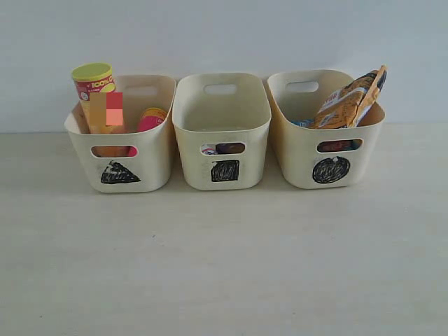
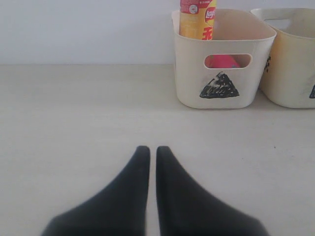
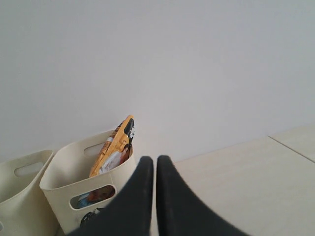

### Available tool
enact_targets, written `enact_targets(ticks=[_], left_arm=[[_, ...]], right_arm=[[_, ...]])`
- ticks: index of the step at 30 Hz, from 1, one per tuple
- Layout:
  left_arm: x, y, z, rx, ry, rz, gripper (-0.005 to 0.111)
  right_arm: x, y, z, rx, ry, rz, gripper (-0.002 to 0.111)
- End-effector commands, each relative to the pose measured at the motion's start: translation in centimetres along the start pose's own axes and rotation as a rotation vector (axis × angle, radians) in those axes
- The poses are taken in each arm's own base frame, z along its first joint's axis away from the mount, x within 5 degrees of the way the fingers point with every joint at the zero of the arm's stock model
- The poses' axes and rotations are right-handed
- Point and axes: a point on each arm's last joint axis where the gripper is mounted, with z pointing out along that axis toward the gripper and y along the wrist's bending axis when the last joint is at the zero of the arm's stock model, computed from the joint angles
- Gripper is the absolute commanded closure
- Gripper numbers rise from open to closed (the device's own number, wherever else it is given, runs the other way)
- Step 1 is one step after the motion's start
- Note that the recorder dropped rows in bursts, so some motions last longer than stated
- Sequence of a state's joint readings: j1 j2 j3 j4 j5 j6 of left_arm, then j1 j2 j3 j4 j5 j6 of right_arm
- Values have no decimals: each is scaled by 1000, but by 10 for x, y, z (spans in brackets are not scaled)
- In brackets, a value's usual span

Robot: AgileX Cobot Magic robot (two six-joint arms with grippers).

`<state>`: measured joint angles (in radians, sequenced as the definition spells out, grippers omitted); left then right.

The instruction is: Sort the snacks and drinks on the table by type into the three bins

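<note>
Three cream bins stand in a row at the back of the table (image 1: 224, 266). The triangle bin (image 1: 158, 150) holds the yellow chip tube (image 1: 94, 87), upright, and the pink tube (image 1: 150, 119). Through the square bin's (image 1: 189, 157) handle cutout show the blue-and-white carton (image 1: 208, 149) and the dark carton (image 1: 229, 148). In the circle bin (image 1: 294, 157) the orange packet (image 1: 350, 101) sticks up above the rim and the blue packet (image 1: 302, 123) lies low. Neither gripper shows in the exterior view. My left gripper (image 2: 153, 150) is shut and empty over bare table, short of the triangle bin (image 2: 189, 73). My right gripper (image 3: 155, 160) is shut and empty beside the circle bin (image 3: 59, 187).
A plain pale wall (image 1: 224, 35) rises right behind the bins. Bare table lies in front of the bins and to both sides. In the right wrist view a table edge or seam (image 3: 293, 147) runs at the far side.
</note>
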<state>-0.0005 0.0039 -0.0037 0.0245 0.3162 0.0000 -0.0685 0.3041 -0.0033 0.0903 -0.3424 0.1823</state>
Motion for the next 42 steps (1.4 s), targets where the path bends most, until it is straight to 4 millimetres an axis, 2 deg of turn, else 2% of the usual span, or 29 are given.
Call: enact_targets(ticks=[1,10,19,32,42], left_arm=[[0,0,0,8,-11,5,102],[0,0,0,8,-11,5,102],[0,0,0,8,-11,5,102],[0,0,0,8,-11,5,102],[0,0,0,8,-11,5,102]], right_arm=[[1,0,0,2,-2,-6,109],[0,0,0,0,-7,-25,109],[6,3,-6,-49,55,-300,109],[19,-4,-28,6,172,-252,109],[36,-5,-33,-45,371,-347,109]])
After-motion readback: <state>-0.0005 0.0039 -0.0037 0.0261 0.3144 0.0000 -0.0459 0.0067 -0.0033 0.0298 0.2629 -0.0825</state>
